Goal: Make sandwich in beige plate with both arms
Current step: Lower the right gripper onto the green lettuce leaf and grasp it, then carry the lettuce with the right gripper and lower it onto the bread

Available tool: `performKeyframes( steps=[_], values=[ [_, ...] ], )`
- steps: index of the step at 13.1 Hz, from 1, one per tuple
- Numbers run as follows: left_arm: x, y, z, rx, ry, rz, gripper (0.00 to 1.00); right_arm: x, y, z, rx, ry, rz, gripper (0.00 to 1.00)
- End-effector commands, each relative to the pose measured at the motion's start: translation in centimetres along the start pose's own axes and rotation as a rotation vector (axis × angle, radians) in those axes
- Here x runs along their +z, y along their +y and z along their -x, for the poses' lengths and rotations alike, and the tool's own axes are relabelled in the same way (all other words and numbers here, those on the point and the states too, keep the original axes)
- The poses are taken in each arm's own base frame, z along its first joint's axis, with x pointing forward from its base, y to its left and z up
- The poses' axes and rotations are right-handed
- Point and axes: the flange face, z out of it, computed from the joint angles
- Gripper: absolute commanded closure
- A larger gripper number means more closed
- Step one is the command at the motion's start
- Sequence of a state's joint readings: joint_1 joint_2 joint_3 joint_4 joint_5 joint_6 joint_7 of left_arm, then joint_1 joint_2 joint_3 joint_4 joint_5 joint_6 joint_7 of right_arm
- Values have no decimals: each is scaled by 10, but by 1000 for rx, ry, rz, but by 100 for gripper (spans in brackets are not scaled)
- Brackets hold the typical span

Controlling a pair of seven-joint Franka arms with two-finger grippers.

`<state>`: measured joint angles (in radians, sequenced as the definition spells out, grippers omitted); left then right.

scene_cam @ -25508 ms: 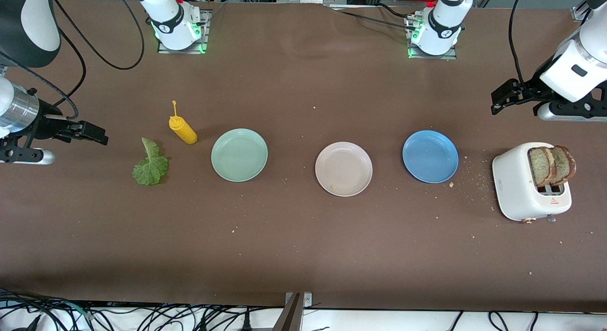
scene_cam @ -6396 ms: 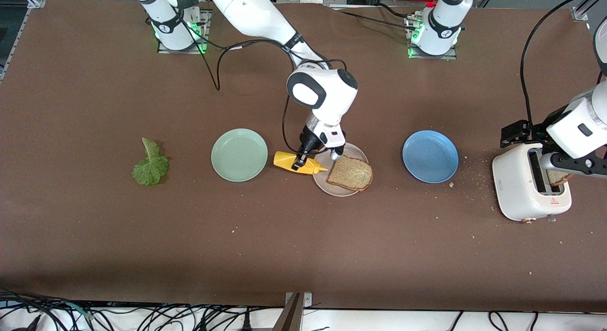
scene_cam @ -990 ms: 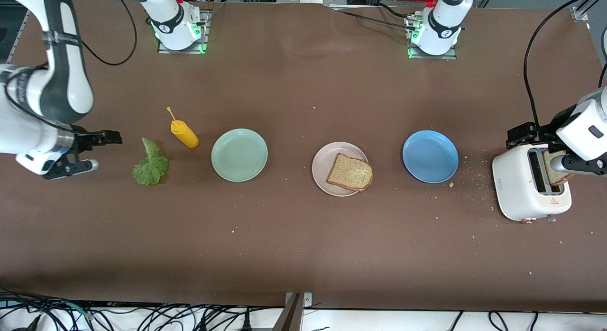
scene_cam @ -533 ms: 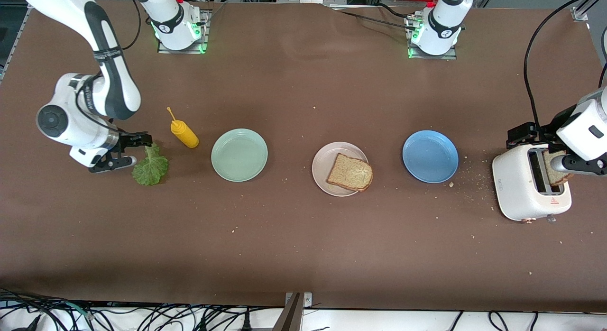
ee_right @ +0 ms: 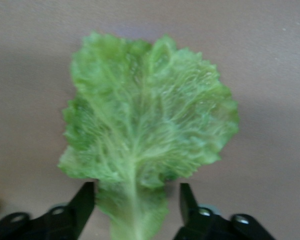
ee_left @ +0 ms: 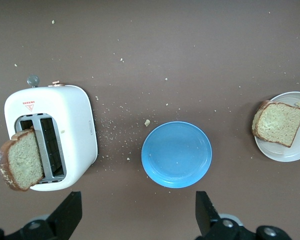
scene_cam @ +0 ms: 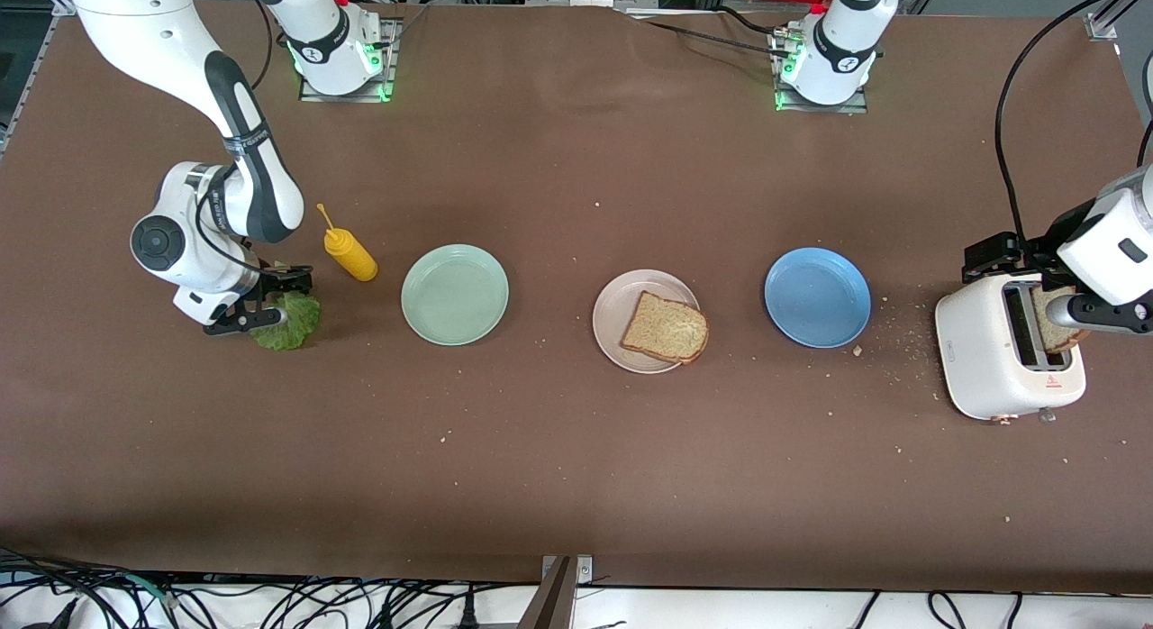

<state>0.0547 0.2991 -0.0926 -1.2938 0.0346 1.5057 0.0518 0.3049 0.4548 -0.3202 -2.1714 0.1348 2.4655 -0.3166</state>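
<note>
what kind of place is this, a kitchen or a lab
Most likely a robotics lab staged as a kitchen: arms bolted to a brown table, loose cables along its edge, and props such as a white toaster and a beige plate.

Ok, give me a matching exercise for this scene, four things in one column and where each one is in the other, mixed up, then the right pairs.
Things:
1. lettuce leaf
2. bread slice
3. second bread slice
4. yellow bottle

Places:
A. sticking out of the white toaster
B. lying on the beige plate
C. between the right hand's open fingers
D. lying beside the mint-green plate

Pairs: 1-C, 2-B, 3-A, 4-D
</note>
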Motion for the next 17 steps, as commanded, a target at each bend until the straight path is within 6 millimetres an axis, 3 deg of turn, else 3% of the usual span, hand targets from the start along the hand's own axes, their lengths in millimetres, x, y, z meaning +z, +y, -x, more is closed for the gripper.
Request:
performKeyframes(
  steps=[1,4,6,8,12,14,16,17],
  values=[
    [-7,-2,4,-4,-3,-18,0,-8,-2,-6,13,18,-11,80],
    [-7,-2,4,-4,-3,-18,0,-18,-1,-9,0,36,-9,100],
    [-8,-2,4,-4,-1,-18,0,-41,0,-17,-4,37,-21,100],
    [-7,-2,4,-6,-3,-18,0,-86,5,-32,-11,-1,-50,100],
    [-8,-2,4,-6,-1,-18,0,-212,0,-59,-138,-71,-91,100],
    [-7,-2,4,-6,-4,-18,0,-267,-27,-71,-199,-29,-86,100],
    [-7,-2,4,-6,-3,-18,0,-310,-87,-81,-290,13,-94,100],
    [-8,-2,4,-6,-1,-18,0,-318,-125,-85,-353,36,-94,100]
  ],
)
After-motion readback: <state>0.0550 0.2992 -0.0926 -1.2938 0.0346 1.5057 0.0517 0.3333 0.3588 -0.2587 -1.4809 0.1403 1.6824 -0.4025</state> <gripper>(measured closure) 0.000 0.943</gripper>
